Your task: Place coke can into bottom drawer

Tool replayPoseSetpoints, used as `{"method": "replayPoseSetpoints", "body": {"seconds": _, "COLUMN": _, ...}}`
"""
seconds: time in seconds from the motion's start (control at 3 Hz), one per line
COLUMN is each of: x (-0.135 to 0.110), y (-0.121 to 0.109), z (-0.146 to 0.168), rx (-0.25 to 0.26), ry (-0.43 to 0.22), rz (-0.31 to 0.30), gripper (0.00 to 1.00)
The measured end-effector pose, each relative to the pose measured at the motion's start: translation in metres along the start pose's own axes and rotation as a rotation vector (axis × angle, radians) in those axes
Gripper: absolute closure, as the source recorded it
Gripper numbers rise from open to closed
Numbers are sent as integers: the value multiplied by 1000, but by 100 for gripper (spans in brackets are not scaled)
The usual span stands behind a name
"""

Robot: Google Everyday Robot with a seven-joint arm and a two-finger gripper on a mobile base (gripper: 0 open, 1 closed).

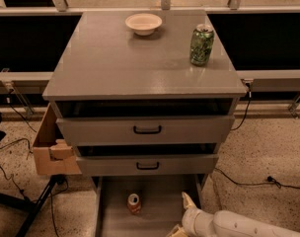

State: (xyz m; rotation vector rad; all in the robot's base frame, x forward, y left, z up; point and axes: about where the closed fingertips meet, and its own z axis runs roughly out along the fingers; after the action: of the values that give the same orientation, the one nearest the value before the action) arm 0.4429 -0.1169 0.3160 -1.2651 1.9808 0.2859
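Red silver-topped coke can [134, 203], in bottom drawer [162, 194] — pincer [181, 215] beside

Coke can [134, 203], end effector [181, 215] in bottom drawer [115, 217]

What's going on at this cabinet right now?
The robot's hand sits low at the right edge of the open bottom drawer, fingers apart and holding nothing. The coke can stands upright on the drawer floor, left of the hand and apart from it. A green can and a bowl are on the cabinet top.
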Motion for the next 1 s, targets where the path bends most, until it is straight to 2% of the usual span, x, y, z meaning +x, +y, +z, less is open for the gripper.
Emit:
{"method": "replayPoseSetpoints", "body": {"seconds": 0.33, "x": 4, "y": -13, "z": -19, "rx": 35, "ry": 80, "rz": -48, "gripper": 0}}
{"method": "replayPoseSetpoints", "body": {"seconds": 0.67, "x": 19, "y": -32, "z": -76, "rx": 127, "ry": 230, "rz": -91, "gripper": 0}}
{"method": "replayPoseSetpoints", "body": {"seconds": 1.0, "x": 40, "y": -46, "z": -140, "rx": 198, "ry": 442, "rz": -131, "gripper": 0}}
